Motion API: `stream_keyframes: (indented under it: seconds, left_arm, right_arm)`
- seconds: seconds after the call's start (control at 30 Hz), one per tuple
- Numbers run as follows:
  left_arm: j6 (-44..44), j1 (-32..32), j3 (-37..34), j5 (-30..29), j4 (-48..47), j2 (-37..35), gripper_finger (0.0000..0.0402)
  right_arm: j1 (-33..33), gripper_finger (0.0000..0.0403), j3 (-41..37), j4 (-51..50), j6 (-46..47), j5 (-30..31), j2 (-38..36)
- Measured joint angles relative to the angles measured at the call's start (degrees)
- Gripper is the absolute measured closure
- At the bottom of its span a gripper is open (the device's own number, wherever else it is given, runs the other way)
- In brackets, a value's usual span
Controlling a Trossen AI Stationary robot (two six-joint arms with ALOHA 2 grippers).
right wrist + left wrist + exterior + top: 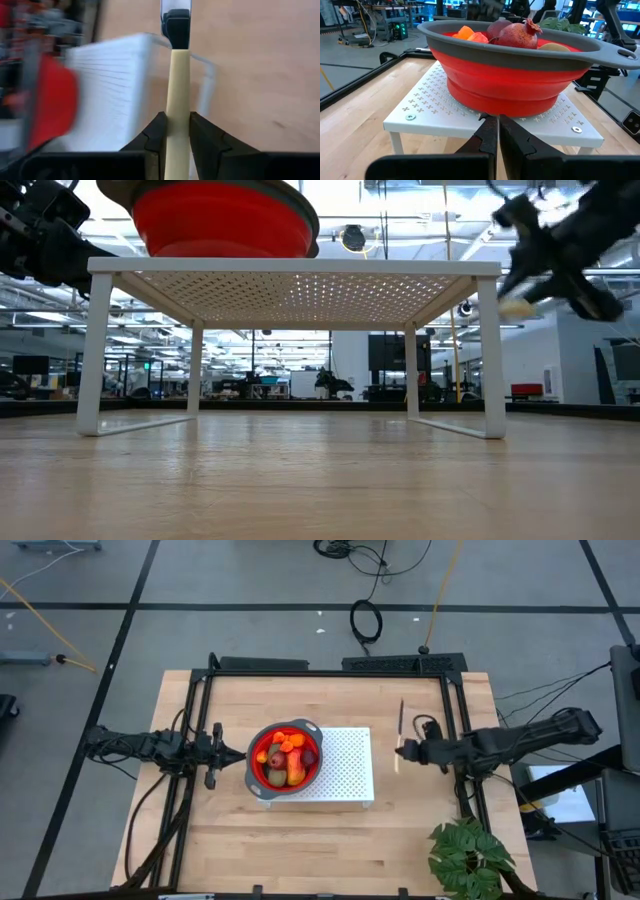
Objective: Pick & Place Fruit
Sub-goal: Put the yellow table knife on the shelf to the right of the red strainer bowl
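One red bowl (283,761) of fruit (285,754) sits on the white rack's (345,772) left end. Left gripper (236,753), fingers pressed together, is at the bowl's left rim. Right gripper (402,751) pinches one knife (176,75) off the rack's right edge.

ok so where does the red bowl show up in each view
High view: red bowl sits left of centre, on the white rack's left end.
Low view: top left, on the rack top.
Left wrist view: fills the middle, fruit inside.
Right wrist view: red blur at the left edge.
Shared landmark: the white rack.

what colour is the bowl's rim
Grey, on a red bowl; the left wrist view shows the rim best.
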Motion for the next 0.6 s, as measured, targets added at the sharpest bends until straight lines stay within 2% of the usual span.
stream_keyframes:
  seconds: [0.13, 0.4, 0.6]
  left_arm:
    - [0.0, -0.01, 0.0, 0.01, 0.0, 0.0, 0.0382]
    - [0.02, -0.01, 0.0, 0.01, -0.02, 0.0, 0.0382]
    - [0.04, -0.01, 0.0, -0.01, -0.02, -0.02, 0.0382]
  right_arm:
    - [-0.02, 0.0349, 0.0, 8.34, -9.07, 2.79, -3.37]
    - [-0.02, 0.0349, 0.07, 27.6, -26.87, 2.62, -5.86]
    - [-0.02, 0.0349, 0.09, 37.84, -37.59, -3.71, -5.42]
